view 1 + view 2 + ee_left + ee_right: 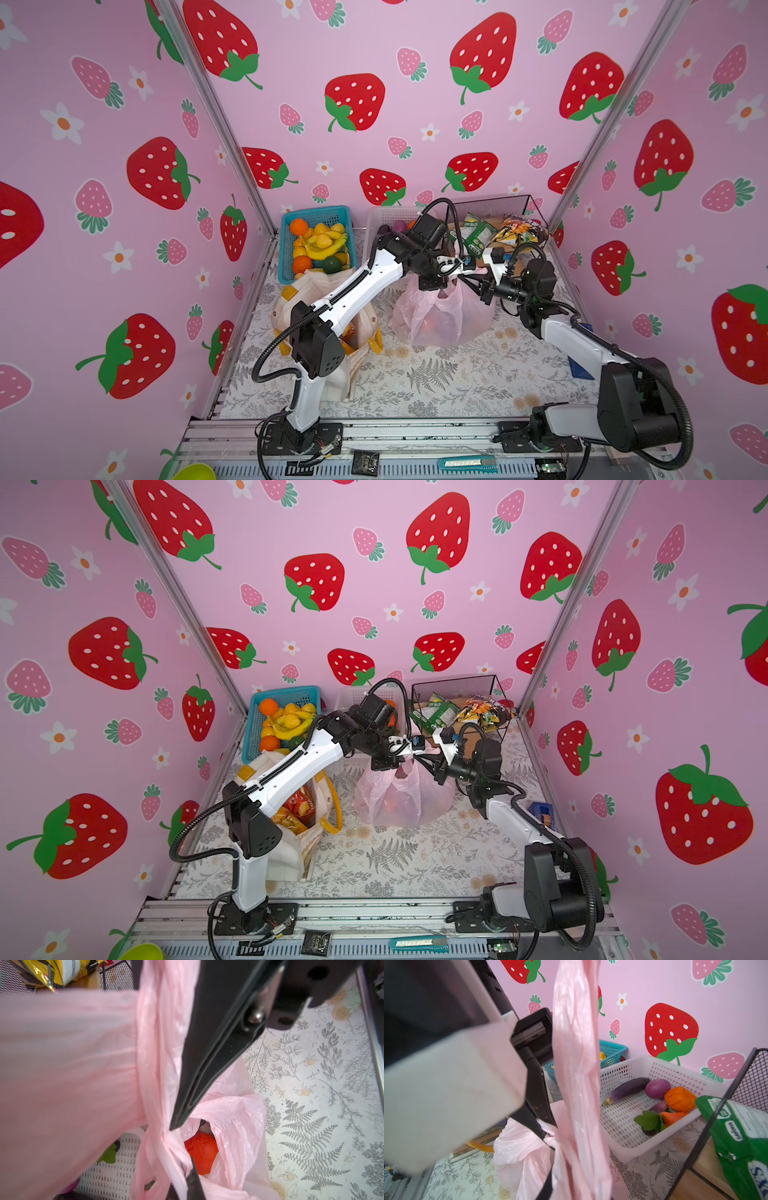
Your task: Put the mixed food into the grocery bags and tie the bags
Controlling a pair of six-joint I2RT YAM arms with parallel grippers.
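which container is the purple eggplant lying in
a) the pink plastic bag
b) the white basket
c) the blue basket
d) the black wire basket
b, the right wrist view shows the eggplant lying on the perforated floor of the white basket.
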